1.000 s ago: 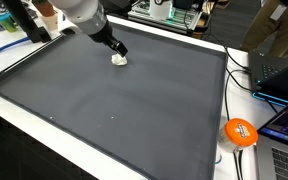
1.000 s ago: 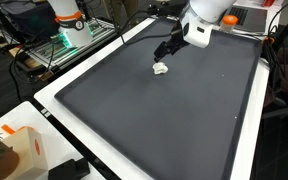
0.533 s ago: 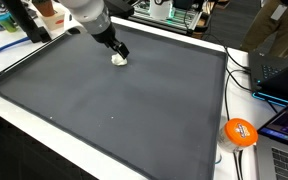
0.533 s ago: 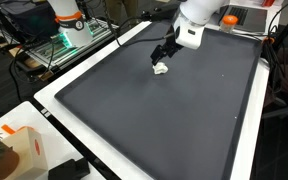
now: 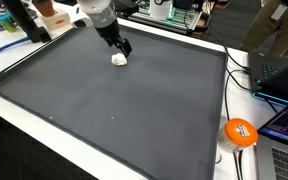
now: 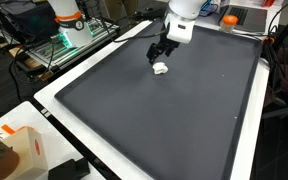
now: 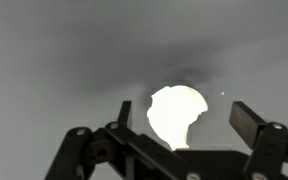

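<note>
A small white crumpled lump [image 5: 119,59] lies on the dark grey mat [image 5: 114,95] near its far edge; it also shows in an exterior view [image 6: 161,68]. My gripper [image 5: 123,47] hangs just above it, also in an exterior view [image 6: 157,55]. In the wrist view the lump [image 7: 176,113] glows white between the two dark fingers [image 7: 246,121], which stand spread apart on either side without touching it. The gripper [image 7: 185,118] is open and empty.
The mat has a white border [image 5: 44,135]. A clear jar with an orange lid and cables lie off the mat by a laptop [image 5: 282,70]. An orange-and-white box [image 6: 14,143] sits by the near corner. Equipment racks [image 6: 69,30] stand behind.
The arm has shifted along the far edge of the mat and come down slightly over the white lump, which stays in place.
</note>
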`<state>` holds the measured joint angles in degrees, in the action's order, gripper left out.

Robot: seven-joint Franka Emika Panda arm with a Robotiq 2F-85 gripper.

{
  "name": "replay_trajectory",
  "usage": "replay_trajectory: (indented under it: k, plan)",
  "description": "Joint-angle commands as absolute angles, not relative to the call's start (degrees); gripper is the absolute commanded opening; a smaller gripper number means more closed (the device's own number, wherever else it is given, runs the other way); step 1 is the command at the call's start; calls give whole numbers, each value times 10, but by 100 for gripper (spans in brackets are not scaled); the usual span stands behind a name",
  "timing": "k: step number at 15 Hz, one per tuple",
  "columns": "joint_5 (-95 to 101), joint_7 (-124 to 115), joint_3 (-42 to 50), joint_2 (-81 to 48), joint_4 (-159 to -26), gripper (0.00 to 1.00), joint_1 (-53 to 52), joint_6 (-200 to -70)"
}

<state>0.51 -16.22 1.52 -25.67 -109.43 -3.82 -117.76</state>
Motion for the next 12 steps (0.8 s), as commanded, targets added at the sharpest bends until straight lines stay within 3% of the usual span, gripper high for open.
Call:
replay_trajectory:
  k: [1,12]
  plan:
    - [-10,-164,11,-213,-1158,100,-36,-1236]
    - [13,-208,19,-163,-1236,100,-44,-1356]
